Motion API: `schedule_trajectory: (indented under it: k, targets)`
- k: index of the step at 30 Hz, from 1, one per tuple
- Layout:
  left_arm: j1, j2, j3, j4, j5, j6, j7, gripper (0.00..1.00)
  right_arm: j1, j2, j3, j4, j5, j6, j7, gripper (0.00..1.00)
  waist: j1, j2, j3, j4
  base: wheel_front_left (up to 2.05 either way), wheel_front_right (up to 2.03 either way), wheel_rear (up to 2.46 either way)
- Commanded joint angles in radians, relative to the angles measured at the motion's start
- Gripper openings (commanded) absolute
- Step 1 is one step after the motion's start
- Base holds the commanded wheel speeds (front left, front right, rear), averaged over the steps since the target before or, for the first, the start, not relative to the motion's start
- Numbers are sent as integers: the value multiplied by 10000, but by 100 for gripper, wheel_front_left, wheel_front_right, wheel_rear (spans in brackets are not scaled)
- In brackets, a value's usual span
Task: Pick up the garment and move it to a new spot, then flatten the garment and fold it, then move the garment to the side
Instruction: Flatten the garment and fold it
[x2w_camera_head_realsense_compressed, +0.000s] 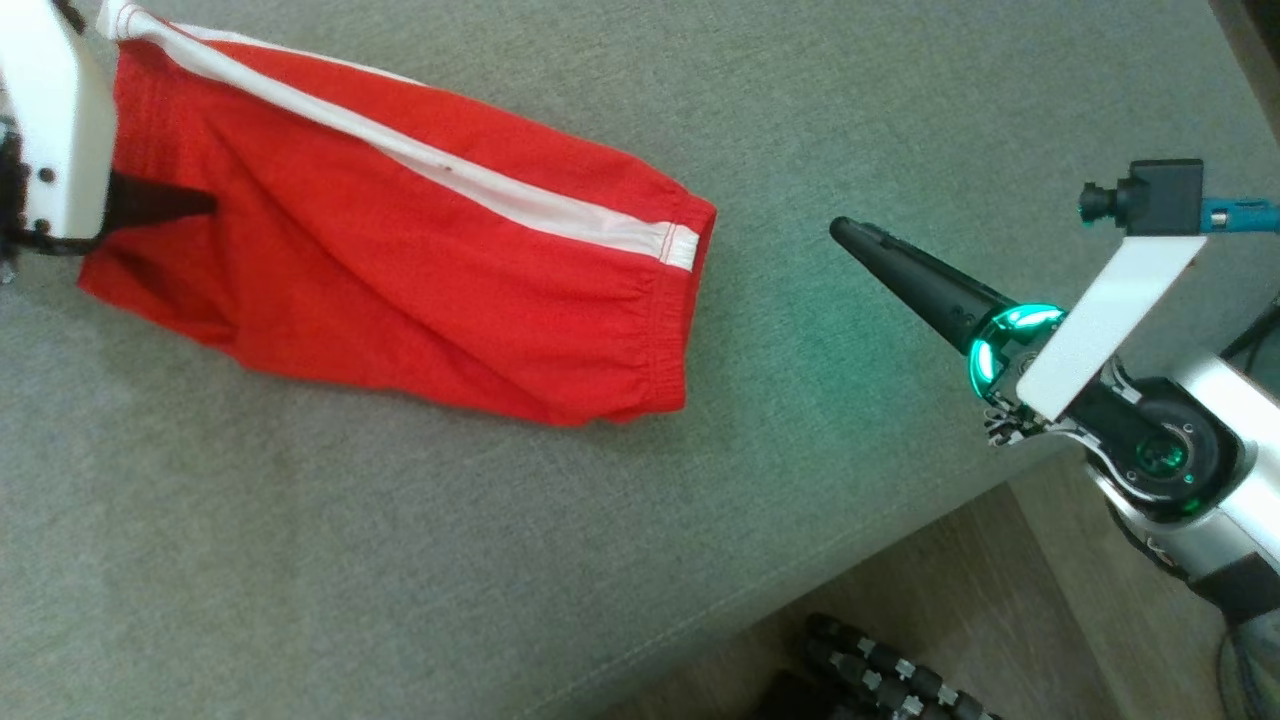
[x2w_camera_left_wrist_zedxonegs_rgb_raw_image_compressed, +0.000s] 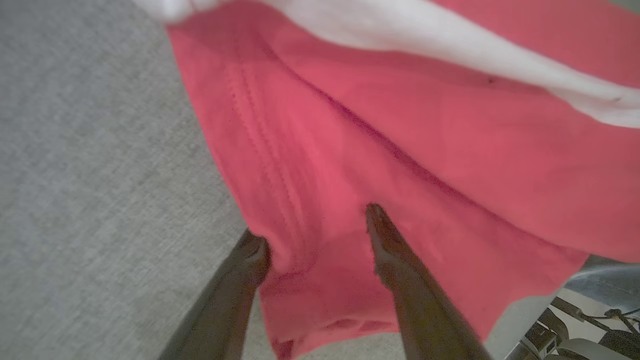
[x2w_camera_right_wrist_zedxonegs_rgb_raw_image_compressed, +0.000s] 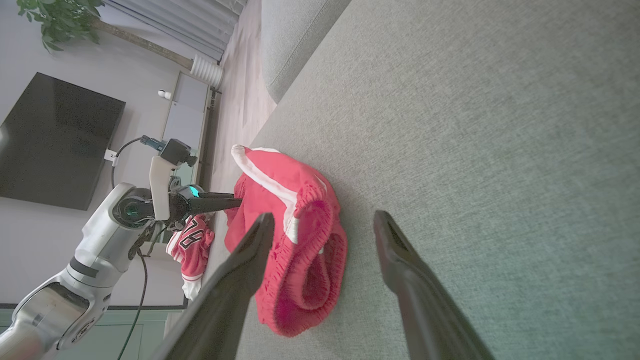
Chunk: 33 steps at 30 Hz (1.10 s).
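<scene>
Red shorts (x2w_camera_head_realsense_compressed: 400, 250), limp, light (will bunch); waistband (x2w_camera_head_realsense_compressed: 665, 330) best pinched; left gripper (x2w_camera_left_wrist_zedxonegs_rgb_raw_image_compressed: 315, 229) on shorts, right gripper (x2w_camera_right_wrist_zedxonegs_rgb_raw_image_compressed: 325, 216) nearby, both splayed, empty.

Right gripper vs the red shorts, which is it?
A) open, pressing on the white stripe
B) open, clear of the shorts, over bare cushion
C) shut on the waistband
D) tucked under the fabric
B: in the head view the right gripper sits off the waistband end of the red shorts with bare gray cushion between them, and its wrist view shows its fingers spread, holding nothing.
</scene>
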Motion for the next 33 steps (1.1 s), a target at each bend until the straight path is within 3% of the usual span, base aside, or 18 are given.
schedule_trajectory:
  k: [1, 2, 3, 8, 15, 20, 25, 31, 32, 33]
  targets:
    - [-24, 57, 311, -90, -41, 0, 100, 40, 267, -215, -107, -194, -80, -7, -76, 100, 1, -1, -20, 14, 0, 0, 0]
    - [-4, 2, 343, -72, -117, 0, 93, 15, 269, -198, -100, -169, -107, -7, -60, 100, 1, -1, -52, 28, 0, 0, 0]
    - [12, -29, 355, -55, -169, 0, 110, 0, 272, -186, -95, -144, -131, -7, -44, 100, 1, -1, -89, 47, 0, 0, 0]
    - [10, 40, 214, 200, 122, 0, -12, 0, 311, -192, -82, -1, -223, -7, 45, 100, 1, -1, -411, 291, 0, 0, 0]
    - [482, -116, 354, 397, -405, 0, -114, 0, 451, -312, -18, 215, -255, -7, 278, 100, 1, -1, -1390, 1083, 0, 0, 0]
    - [1070, -207, 569, 95, -1347, 14, 261, 0, 574, -405, 15, 369, -217, -7, 434, 100, 1, -1, -2123, 1875, 0, 0, 0]
    - [1855, 5, 633, -432, -1851, 219, 193, 0, 585, -490, 14, 363, -389, -7, 438, 100, 1, -1, -2644, 2624, 0, 0, 0]
    - [2683, 192, 614, -787, -2107, 377, -160, 0, 666, -681, -29, 293, -436, -7, 449, 100, 1, -1, -2900, 3010, 0, 0, 0]
    - [2832, 205, 599, -816, -2105, 381, -282, 29, 679, -696, -30, 280, -440, -7, 452, 100, 1, -1, -2945, 3058, 0, 0, 0]
    - [2979, 213, 569, -824, -2077, 387, -404, 100, 694, -698, -20, 273, -444, -7, 459, 100, 1, -1, -2995, 3098, 0, 0, 0]
